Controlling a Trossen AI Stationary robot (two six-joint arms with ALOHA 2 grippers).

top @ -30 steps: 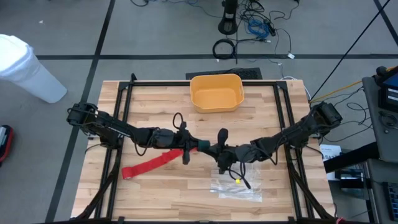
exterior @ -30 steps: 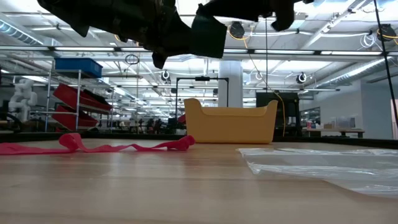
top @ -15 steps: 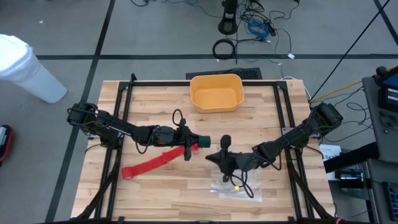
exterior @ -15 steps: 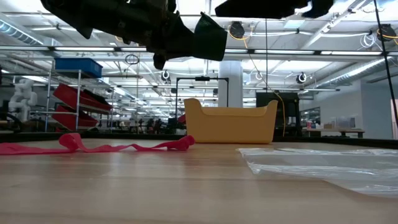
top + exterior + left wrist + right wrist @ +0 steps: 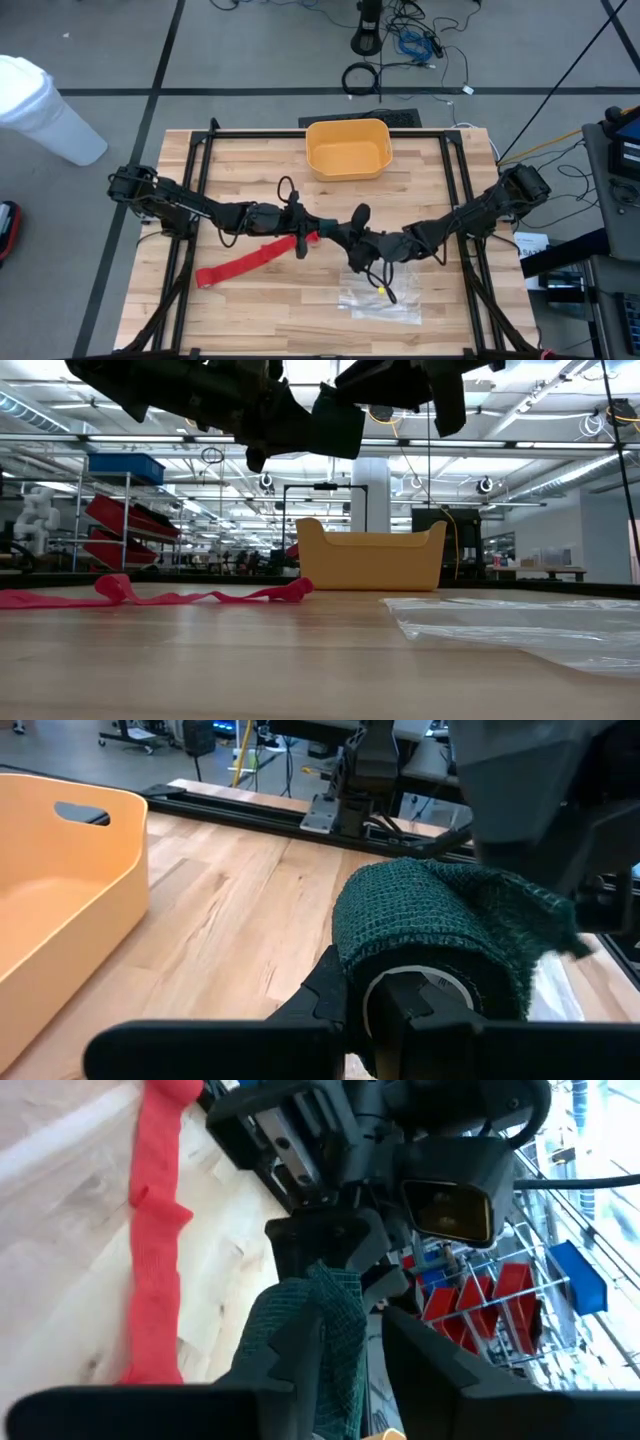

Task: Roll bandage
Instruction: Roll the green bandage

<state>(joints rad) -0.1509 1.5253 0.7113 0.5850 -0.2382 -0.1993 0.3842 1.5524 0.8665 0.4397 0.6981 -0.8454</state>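
Observation:
The red bandage lies as a flat strip on the table's left half, and no gripper touches it; it also shows low on the boards and in the right wrist view. Above the table's middle my left gripper is shut on a dark green mesh roll. My right gripper faces it from the right, open. Its two fingers stand on either side of the roll's loose green end. My left gripper holds the green roll at the end that faces its wrist, by the white core. The fingers come level from the table's left and lie along the roll's axis. The roll is lifted clear of the table. My right gripper has the green mesh against one finger, but I cannot tell whether it touches.
A yellow bin stands at the table's far middle. A clear plastic bag lies flat near the front, right of centre. Black frame rails run along the table's left and right sides.
My right gripper drew back from the green roll toward the table's near right, rolled its wrist, and has come back to the roll. My left gripper and the roll have kept still. The red bandage has not moved.

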